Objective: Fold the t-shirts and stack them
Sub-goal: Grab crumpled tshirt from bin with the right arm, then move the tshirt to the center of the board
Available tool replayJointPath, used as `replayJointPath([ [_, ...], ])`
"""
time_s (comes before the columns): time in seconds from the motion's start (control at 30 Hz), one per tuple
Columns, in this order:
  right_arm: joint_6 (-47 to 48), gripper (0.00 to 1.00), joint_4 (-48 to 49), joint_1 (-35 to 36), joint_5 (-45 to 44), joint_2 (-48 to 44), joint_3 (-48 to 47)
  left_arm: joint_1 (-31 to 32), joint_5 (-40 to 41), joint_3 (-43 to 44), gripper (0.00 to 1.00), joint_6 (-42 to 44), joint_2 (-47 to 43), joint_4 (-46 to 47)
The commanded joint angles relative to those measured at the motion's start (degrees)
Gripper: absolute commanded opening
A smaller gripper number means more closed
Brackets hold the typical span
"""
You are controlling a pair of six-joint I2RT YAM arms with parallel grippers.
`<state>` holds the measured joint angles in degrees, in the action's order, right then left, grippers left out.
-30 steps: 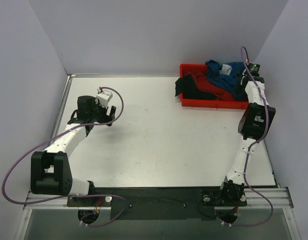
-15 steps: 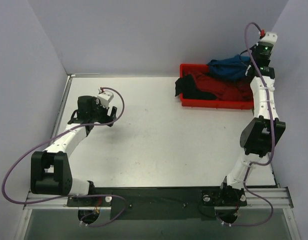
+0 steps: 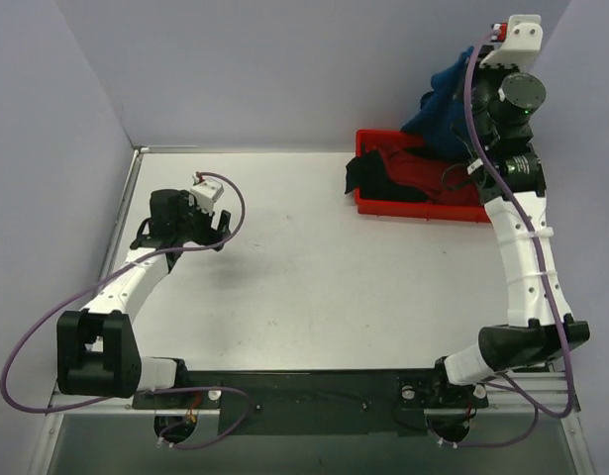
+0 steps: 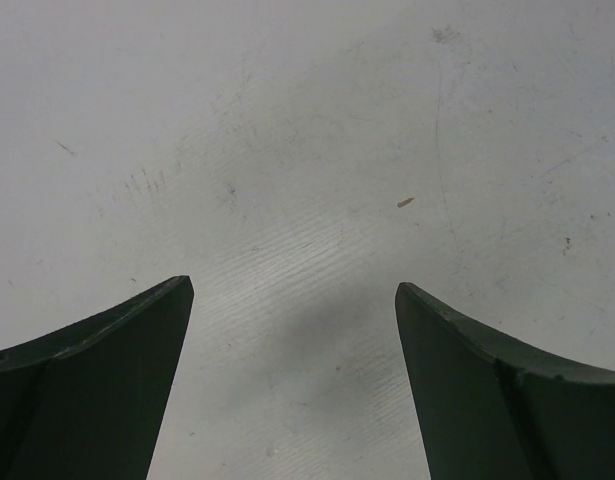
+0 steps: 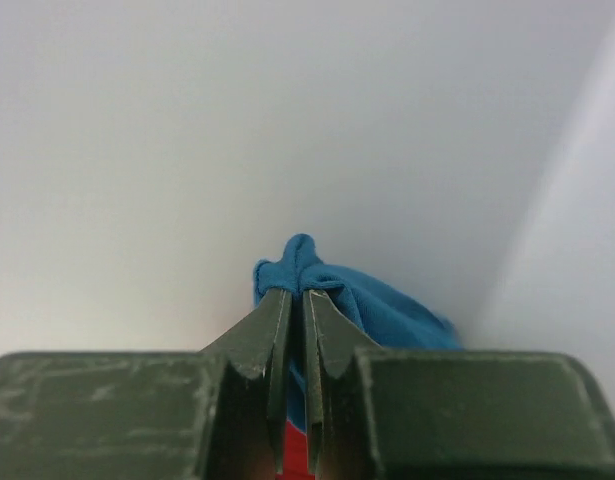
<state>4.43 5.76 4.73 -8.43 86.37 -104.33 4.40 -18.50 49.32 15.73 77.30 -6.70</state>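
Right gripper (image 5: 297,296) pinching blue t-shirt (image 3: 443,101) — hanging above red tray (image 3: 423,213), black t-shirt (image 3: 378,178) inside

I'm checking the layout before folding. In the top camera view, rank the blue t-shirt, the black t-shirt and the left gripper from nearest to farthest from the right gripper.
1. Blue t-shirt: pinched in the right gripper, hanging at far right above the red tray.
2. Black t-shirt: draped over the tray's left end.
3. Left gripper: open, far over on the left.

Links (image 3: 136,279): white
Joints (image 3: 96,346): black housings
Cables (image 3: 469,94): purple, one looping along each arm
Fingers (image 4: 97,385): dark green, tapered, scuffed
Base (image 3: 314,391): black plate
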Motion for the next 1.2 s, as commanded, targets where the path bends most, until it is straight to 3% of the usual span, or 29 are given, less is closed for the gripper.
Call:
replayJointPath([
  [0.0, 1.0, 0.0, 11.2, 11.9, 18.7, -9.5, -8.2, -0.3, -0.5, 0.2, 0.94, -0.3, -3.7, 1.5],
  [0.13, 0.1, 0.0, 12.3, 24.0, 26.9, -11.8, -13.3, -1.1, 2.0, 0.0, 0.94, -1.0, -5.4, 2.4],
  [0.27, -4.4, 0.0, 16.1, 28.5, 32.2, -12.9, -14.2, -2.1, 6.5, -0.5, 0.94, -1.7, -7.2, 4.5],
  [0.4, -7.5, 0.0, 17.4, 30.6, 31.6, -13.4, -6.6, -3.8, 18.0, 1.0, 0.95, -0.6, -7.3, 5.6],
  [0.5, -7.6, 0.0, 18.6, 30.6, 30.0, -13.2, 5.1, -6.4, 29.8, 2.5, 0.95, 1.4, -6.5, 7.7],
  [0.6, -5.1, 0.0, 20.9, 30.4, 31.0, -11.8, 15.3, -9.2, 30.5, 3.4, 0.96, 3.3, -5.8, 7.6],
  [0.73, -3.6, 0.0, 22.2, 29.5, 33.9, -3.4, 22.9, -9.8, 29.4, 2.8, 0.96, 5.6, -5.7, 6.8],
  [0.9, -7.0, 0.01, 15.2, 24.6, 35.5, 18.7, 12.2, -9.5, 25.5, 1.9, 0.96, 6.7, -5.5, 3.4],
  [0.97, -8.1, 0.54, 4.3, 22.6, 30.1, 27.6, 2.0, -8.7, 23.2, 1.0, 0.96, 7.2, -5.8, 2.1],
  [1.0, -8.7, 0.74, -4.0, 22.3, 21.8, 29.7, -4.3, -7.8, 22.2, 0.3, 0.96, 7.5, -6.2, 1.3],
  [1.07, -7.3, 0.81, -13.6, 21.7, 13.4, 33.2, -8.3, -5.2, 22.2, -1.9, 0.96, 9.2, -7.3, 0.4],
  [1.17, -5.4, 0.82, -14.2, 23.0, 9.0, 26.5, 2.0, -0.2, 21.3, -6.2, 0.96, 11.8, -9.8, -2.3],
])
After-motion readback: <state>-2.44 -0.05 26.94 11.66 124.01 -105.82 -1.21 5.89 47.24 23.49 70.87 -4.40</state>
